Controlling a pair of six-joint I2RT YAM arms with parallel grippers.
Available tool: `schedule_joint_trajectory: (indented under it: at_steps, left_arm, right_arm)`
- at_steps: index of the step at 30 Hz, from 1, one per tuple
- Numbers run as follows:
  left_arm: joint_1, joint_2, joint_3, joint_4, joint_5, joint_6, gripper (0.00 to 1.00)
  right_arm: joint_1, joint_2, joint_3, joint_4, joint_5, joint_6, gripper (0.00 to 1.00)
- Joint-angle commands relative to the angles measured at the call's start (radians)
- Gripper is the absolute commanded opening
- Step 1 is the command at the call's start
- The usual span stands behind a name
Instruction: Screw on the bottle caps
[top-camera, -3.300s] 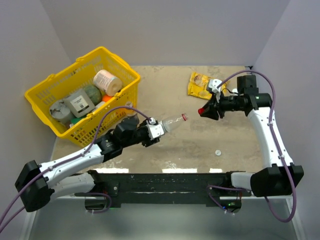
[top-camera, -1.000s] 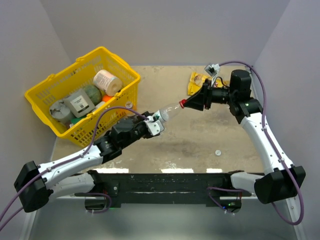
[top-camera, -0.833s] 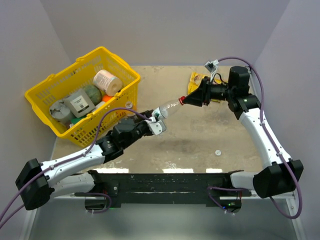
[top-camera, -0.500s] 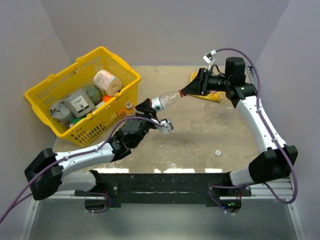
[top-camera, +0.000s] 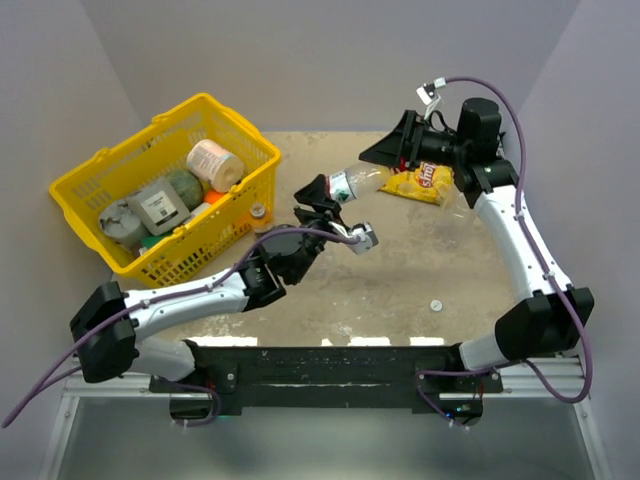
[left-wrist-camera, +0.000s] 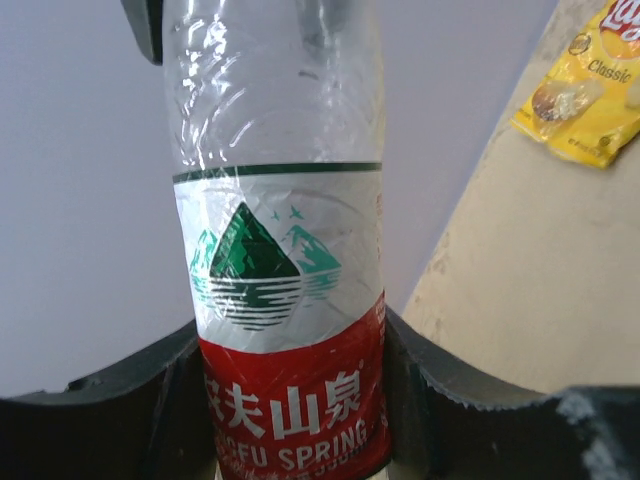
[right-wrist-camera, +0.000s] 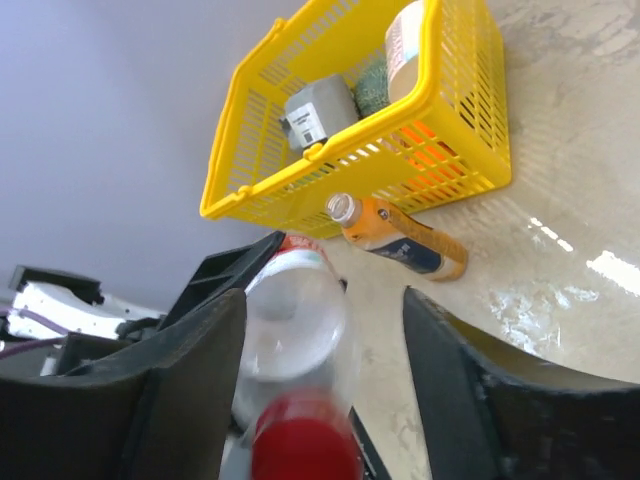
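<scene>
Worn tan tabletop, pale lilac walls round it. L gripper clamped on clear plastic water bottle; R gripper jaws apart, either side of its small red screw cap.

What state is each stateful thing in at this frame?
Water bottle: in the air, clamped in left claw.
Red cap: on the bottle's neck.
Right claw: open, either side of red cap.
White cap: loose on table.
Orange bottle: standing beside yellow basket.
Chips bag: flat on table.
</scene>
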Motion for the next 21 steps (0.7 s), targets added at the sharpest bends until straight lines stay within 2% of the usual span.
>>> schedule_joint_trajectory:
  at_steps: [1, 5, 9, 12, 13, 14, 15, 16, 17, 18, 19, 21]
  left_arm:
    - [-0.028, -0.041, 0.074, -0.162, 0.065, -0.183, 0.0]
    - [-0.019, -0.103, 0.038, -0.281, 0.063, -0.297, 0.0]
    - [0.01, -0.183, -0.005, -0.366, 0.106, -0.41, 0.0]
    - [0.044, -0.249, -0.042, -0.41, 0.166, -0.475, 0.0]
    - [0.056, -0.269, -0.058, -0.423, 0.198, -0.49, 0.0]
    - [0.067, -0.292, -0.068, -0.448, 0.235, -0.502, 0.0]
    - [0.09, -0.335, -0.077, -0.459, 0.302, -0.528, 0.0]
    - [0.096, -0.352, -0.086, -0.475, 0.327, -0.545, 0.0]
    - [0.104, -0.369, -0.083, -0.52, 0.353, -0.564, 0.0]
    - [0.109, -0.398, -0.08, -0.542, 0.408, -0.582, 0.0]
    - [0.109, -0.413, -0.078, -0.571, 0.44, -0.582, 0.0]
    - [0.109, -0.453, -0.078, -0.654, 0.522, -0.56, 0.0]
  right_arm:
    - [-0.035, -0.055, -0.049, 0.16, -0.063, 0.07, 0.99]
    - [-0.144, -0.02, 0.02, 0.214, -0.099, 0.148, 0.99]
    - [-0.226, 0.011, 0.109, 0.266, -0.132, 0.155, 0.99]
    - [-0.226, -0.012, 0.092, 0.451, -0.27, 0.144, 0.99]
    - [-0.223, -0.037, 0.056, 0.648, -0.302, 0.13, 0.99]
    - [-0.22, -0.073, -0.036, 0.728, -0.314, 0.101, 0.97]
    - [-0.203, -0.13, -0.059, 0.735, -0.363, 0.024, 0.97]
    - [-0.185, -0.152, -0.057, 0.483, -0.384, -0.308, 0.94]
    - [-0.168, -0.169, 0.015, 0.214, -0.366, -0.577, 0.92]
    - [-0.102, -0.181, 0.057, -0.056, -0.316, -0.856, 0.91]
    - [-0.064, -0.202, 0.078, -0.425, -0.237, -1.3, 0.91]
    - [0.004, -0.23, 0.065, -0.623, -0.176, -1.573, 0.86]
